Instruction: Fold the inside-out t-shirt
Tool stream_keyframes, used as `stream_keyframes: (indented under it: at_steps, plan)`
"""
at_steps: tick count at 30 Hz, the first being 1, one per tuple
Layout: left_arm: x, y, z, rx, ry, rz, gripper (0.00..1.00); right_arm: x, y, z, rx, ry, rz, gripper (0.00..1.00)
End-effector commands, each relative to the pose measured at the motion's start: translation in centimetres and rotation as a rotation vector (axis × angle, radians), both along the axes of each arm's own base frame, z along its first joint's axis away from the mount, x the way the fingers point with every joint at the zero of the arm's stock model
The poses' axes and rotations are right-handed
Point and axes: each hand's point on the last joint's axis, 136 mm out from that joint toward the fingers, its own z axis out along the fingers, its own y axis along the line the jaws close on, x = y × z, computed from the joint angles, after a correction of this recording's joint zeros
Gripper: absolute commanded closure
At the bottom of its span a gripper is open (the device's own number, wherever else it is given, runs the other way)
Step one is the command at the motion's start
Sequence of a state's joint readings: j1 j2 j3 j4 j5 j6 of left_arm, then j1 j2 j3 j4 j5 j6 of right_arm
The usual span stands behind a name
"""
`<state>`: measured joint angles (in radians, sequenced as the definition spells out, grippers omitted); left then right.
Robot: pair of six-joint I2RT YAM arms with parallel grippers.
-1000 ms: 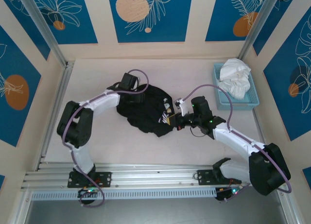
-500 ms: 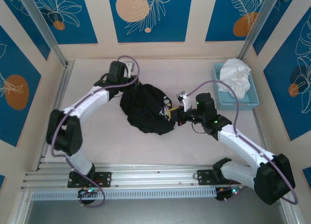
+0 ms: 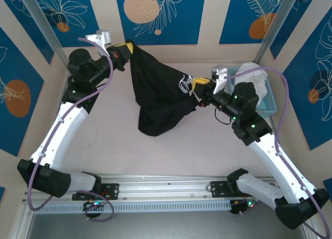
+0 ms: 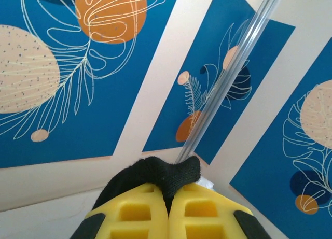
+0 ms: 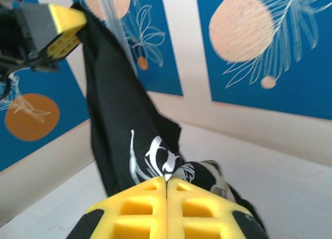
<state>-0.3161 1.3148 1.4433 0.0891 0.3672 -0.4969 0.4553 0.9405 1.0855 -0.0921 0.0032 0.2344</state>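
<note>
The inside-out t-shirt [image 3: 161, 94] is black with white lettering and hangs stretched between both grippers, its lower end sagging to the table [image 3: 104, 140]. My left gripper [image 3: 126, 50] is raised at the back left and shut on a bunched black edge of the t-shirt [image 4: 155, 174]; its yellow fingers [image 4: 140, 213] press together on the cloth. My right gripper [image 3: 199, 86] is shut on the other edge next to the white print. In the right wrist view the t-shirt [image 5: 119, 125] runs from my right gripper [image 5: 166, 184] up to the left gripper [image 5: 62, 29].
A light blue basket [image 3: 259, 108] at the back right holds a white garment [image 3: 251, 81]. Patterned walls and slanted metal posts [image 3: 49, 39] enclose the table. A metal rail [image 3: 166, 190] runs along the near edge.
The left gripper shut on the shirt, then swung up and back to the left. The right gripper also rose. The shirt came up off the table and now hangs between them.
</note>
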Motion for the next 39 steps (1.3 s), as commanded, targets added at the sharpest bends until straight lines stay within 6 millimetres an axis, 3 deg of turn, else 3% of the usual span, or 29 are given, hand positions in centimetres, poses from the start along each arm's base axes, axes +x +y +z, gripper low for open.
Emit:
stream_keyframes:
  at_steps: [1,5,8,10,12,13,14,15,16,18,19,20,22,24,26,27,28,30,32,35,36,39]
  plan:
    - [-0.8,-0.3,0.4,-0.001,-0.011,-0.038,1.00,1.0,-1.5,1.3,-0.031,-0.007,-0.073,1.00]
    - [-0.1,-1.2,-1.2,0.019,0.036,-0.044,1.00,0.7,1.2,2.9,-0.011,0.000,0.119,1.00]
    - [-0.2,-3.2,-1.2,0.078,0.030,-0.048,1.00,0.5,5.2,3.4,0.022,0.047,0.289,1.00]
    - [-0.6,-4.8,-0.8,0.133,0.008,-0.058,1.00,-0.4,9.2,2.0,-0.081,0.084,0.392,1.00]
    - [-1.0,-5.1,-0.2,0.136,-0.010,-0.067,1.00,-1.1,11.4,0.1,-0.230,0.085,0.430,1.00]
    - [-1.1,-4.6,0.2,0.137,-0.025,-0.048,1.00,-1.0,11.5,-0.8,-0.292,0.080,0.414,1.00]
    - [-1.3,-4.0,0.5,0.139,-0.037,-0.024,1.00,-0.3,10.8,-1.0,-0.312,0.076,0.360,1.00]
    - [-1.5,-3.3,1.0,0.137,-0.054,0.005,1.00,1.3,8.8,-1.1,-0.294,0.084,0.247,1.00]
    - [-1.7,-2.7,1.5,0.129,-0.067,0.026,1.00,3.4,5.5,-0.5,-0.209,0.116,0.090,1.00]
    - [-2.2,-2.5,2.1,0.111,-0.087,0.026,1.00,5.5,0.3,-0.3,0.034,0.216,-0.064,1.00]
    - [-2.4,-2.8,2.2,0.098,-0.085,0.003,1.00,5.6,-0.2,-0.2,0.114,0.221,-0.069,1.00]
    - [-2.5,-3.4,2.2,0.092,-0.081,-0.023,1.00,5.2,0.7,-0.1,0.120,0.205,-0.041,1.00]
    - [-2.6,-4.6,1.9,0.098,-0.072,-0.064,1.00,2.8,6.4,-0.4,0.001,0.157,0.164,1.00]
    - [-2.8,-5.5,1.7,0.107,-0.075,-0.091,1.00,-2.0,12.5,-1.0,-0.134,0.104,0.504,1.00]
    - [-3.1,-5.7,1.8,0.108,-0.080,-0.104,1.00,-5.5,14.5,-1.5,-0.200,0.054,0.684,1.00]
    - [-3.3,-5.8,1.8,0.111,-0.086,-0.109,1.00,-5.7,14.4,-1.4,-0.195,0.028,0.682,1.00]
    - [-3.4,-5.6,1.8,0.113,-0.090,-0.106,1.00,-4.2,13.6,-1.2,-0.170,0.023,0.593,1.00]
    - [-3.5,-5.2,1.9,0.115,-0.094,-0.084,1.00,0.9,9.7,-0.9,-0.049,0.129,0.297,1.00]
    - [-3.3,-4.8,1.7,0.117,-0.089,-0.056,1.00,3.2,7.3,-1.5,-0.001,0.219,0.176,1.00]
    - [-3.2,-4.0,1.7,0.125,-0.081,-0.019,1.00,0.7,9.1,-1.1,-0.085,0.133,0.314,1.00]
    - [-3.1,-3.5,1.7,0.131,-0.076,0.006,1.00,0.4,8.8,-0.7,-0.106,0.103,0.298,1.00]
    - [-3.5,-1.6,2.6,0.126,-0.085,0.075,1.00,0.5,5.2,1.5,-0.100,0.032,0.182,1.00]
